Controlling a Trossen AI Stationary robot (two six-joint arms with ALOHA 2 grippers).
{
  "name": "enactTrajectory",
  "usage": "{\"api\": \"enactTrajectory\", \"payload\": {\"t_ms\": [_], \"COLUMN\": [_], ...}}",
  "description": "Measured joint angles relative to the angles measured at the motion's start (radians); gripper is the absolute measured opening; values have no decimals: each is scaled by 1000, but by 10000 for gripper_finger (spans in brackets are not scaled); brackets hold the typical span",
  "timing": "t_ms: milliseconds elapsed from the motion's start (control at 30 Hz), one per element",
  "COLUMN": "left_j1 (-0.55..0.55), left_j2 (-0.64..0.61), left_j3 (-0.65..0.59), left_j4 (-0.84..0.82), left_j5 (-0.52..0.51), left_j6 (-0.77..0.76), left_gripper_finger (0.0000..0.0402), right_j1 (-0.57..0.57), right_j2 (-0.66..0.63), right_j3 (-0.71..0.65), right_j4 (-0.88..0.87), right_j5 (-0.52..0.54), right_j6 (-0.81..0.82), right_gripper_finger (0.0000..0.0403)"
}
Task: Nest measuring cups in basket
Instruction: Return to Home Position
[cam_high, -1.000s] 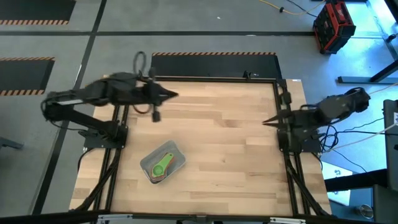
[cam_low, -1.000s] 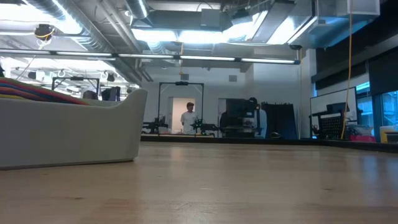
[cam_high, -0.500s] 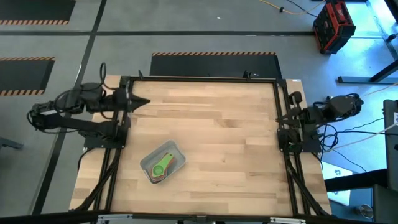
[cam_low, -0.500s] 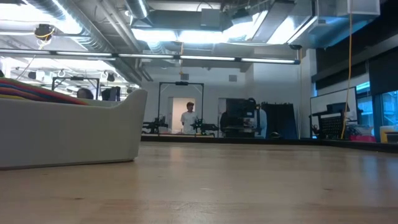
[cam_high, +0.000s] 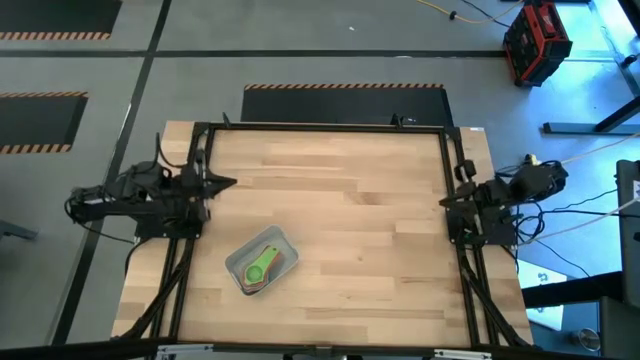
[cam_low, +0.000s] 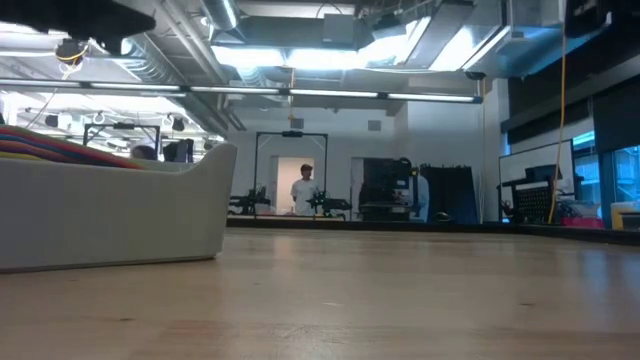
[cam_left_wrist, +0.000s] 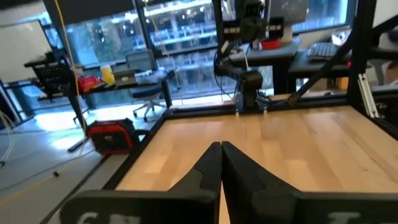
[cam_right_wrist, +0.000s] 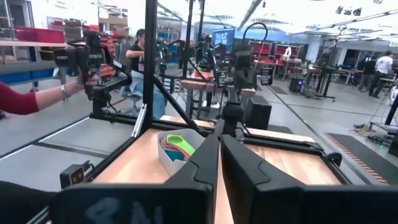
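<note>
We find the left gripper (cam_high: 225, 182) at the left edge of the table (cam_high: 350, 205), tips just over the wood. Its fingers (cam_left_wrist: 202, 174) are pressed together with only a hairline seam between them, and they hold nothing. The arm behind it is folded low, outside the frame. The right gripper (cam_high: 447, 200) sits across from it at the right edge, closed the same way and also empty, with its arm tucked beyond the frame too. Both point inward across bare boards and are well apart from the basket (cam_high: 285, 240). The basket lies on the near-left part of the table, turned at an angle to the edges and closer to the left arm. In it are the cups (cam_right_wrist: 177, 146), stacked one in another, with the green cup (cam_high: 262, 268) on top and its handle lying toward a corner. A reddish rim shows under it (we cannot count the rest from above). From table height, striped coloured rims rise just over the basket's pale wall. Beyond the table, a red sleeve (cam_right_wrist: 18, 101) reaches in from the side, and people (cam_low: 303, 190) stand far back in the room.
</note>
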Motion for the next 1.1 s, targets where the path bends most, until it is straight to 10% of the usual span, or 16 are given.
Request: {"api": "enactTrajectory", "payload": {"t_ms": [1100], "left_j1": [0], "left_j2": [-108], "left_j3": [-354], "left_j4": [369], "left_j5": [113], "left_j6": [-33], "left_gripper_finger": [3], "right_j1": [0], "right_j2": [-28], "right_j3": [-373], "right_j4": [448], "right_j5": [-8], "right_j6": [-47], "right_gripper_finger": [25]}}
